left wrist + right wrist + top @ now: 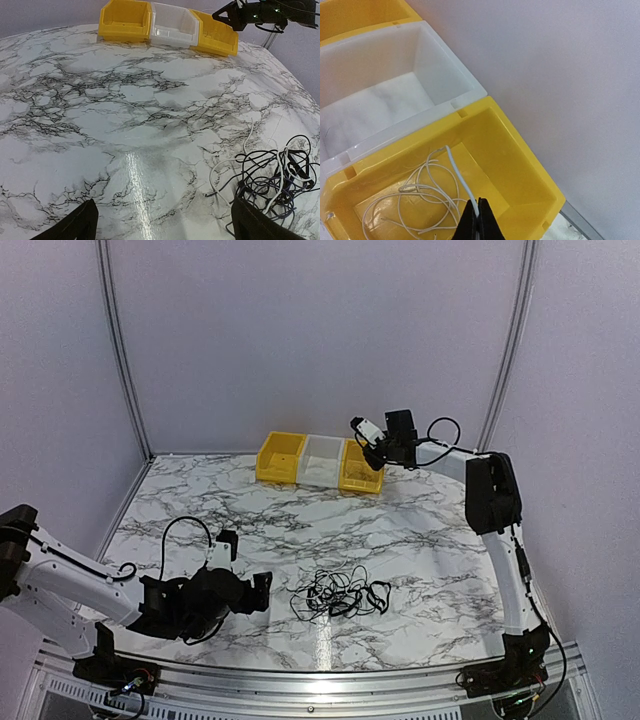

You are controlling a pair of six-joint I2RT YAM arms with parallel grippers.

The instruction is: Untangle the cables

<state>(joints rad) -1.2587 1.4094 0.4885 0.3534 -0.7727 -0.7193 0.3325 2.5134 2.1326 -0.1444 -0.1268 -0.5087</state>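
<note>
Evidently the step in hand was depositing a freed cord: the right gripper (479,210) hung over the right-hand yellow bin (520,165), jaws pinched shut on a white cable (461,175) whose loops lay coiled inside that bin. The tangle of cables (340,595), mostly black, lay well apart from the bin, toward the arms' bases. The left gripper (262,592) waited farther left, jaws wide and empty. Next, I judged, the right gripper needed to release the white cable, and then another strand needed picking.
</note>
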